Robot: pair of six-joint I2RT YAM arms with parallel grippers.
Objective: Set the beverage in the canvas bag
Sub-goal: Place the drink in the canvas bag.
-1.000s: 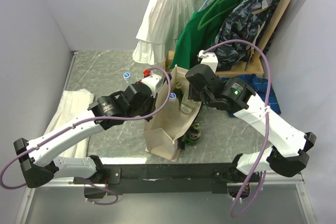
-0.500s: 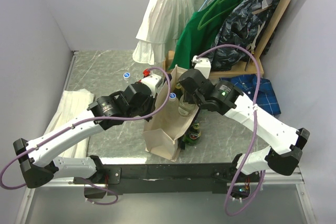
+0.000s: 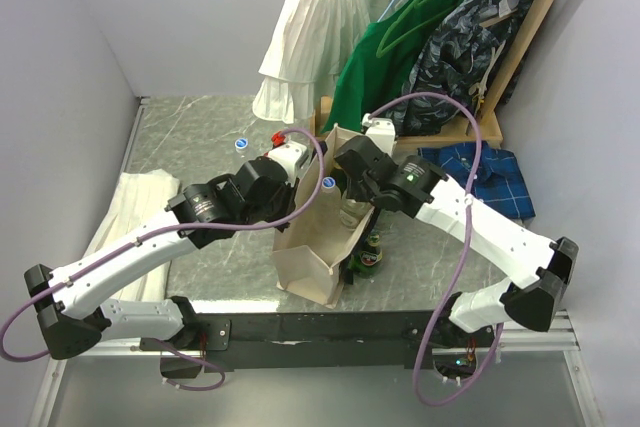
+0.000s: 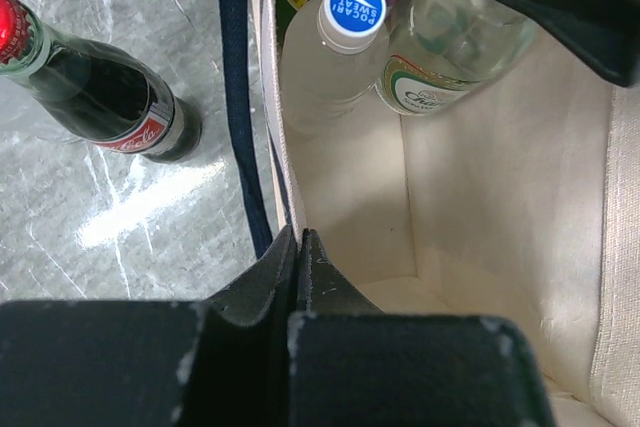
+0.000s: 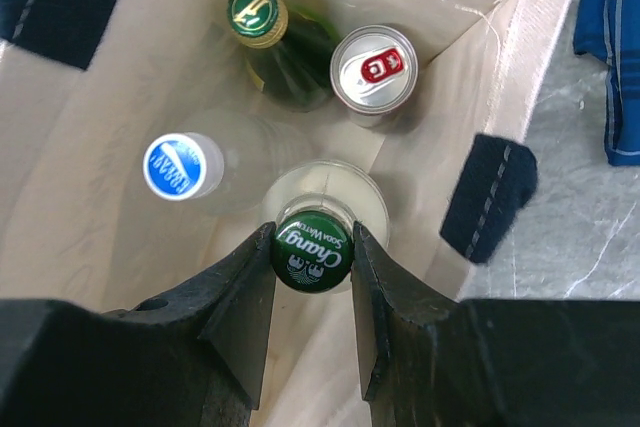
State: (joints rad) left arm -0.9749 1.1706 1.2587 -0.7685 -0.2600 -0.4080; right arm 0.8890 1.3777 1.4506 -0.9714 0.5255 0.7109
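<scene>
Fingers of my right gripper [image 5: 311, 239] clamp the Chang soda water bottle [image 5: 330, 195] at its cap, inside the canvas bag [image 5: 100, 147] beside a Pocari Sweat bottle [image 5: 182, 167]. The left wrist view shows my left gripper [image 4: 298, 243] pinched onto the bag's rim, a Coca-Cola bottle [image 4: 100, 107] standing outside.

1. Green cap [image 5: 312, 250] of the clear bottle [image 5: 322, 189]: "Chang" in white script, "SODA WATER" curved around it.
2. Body label [image 4: 425, 97] of the same clear bottle: green script, seems to read "Chang"; smaller print illegible.
3. Blue cap [image 4: 356, 4] of the white bottle [image 4: 320, 87] in the canvas bag [image 4: 500, 197]: "POCARI SWEAT", white letters.
4. Red label [image 4: 135, 134] on the dark bottle [image 4: 100, 97] standing on the tabletop [image 4: 100, 227]: white "Coca-Cola" script.
5. Green cap [image 5: 252, 11] of the green bottle [image 5: 290, 62]: emblem only, no readable lettering.
</scene>
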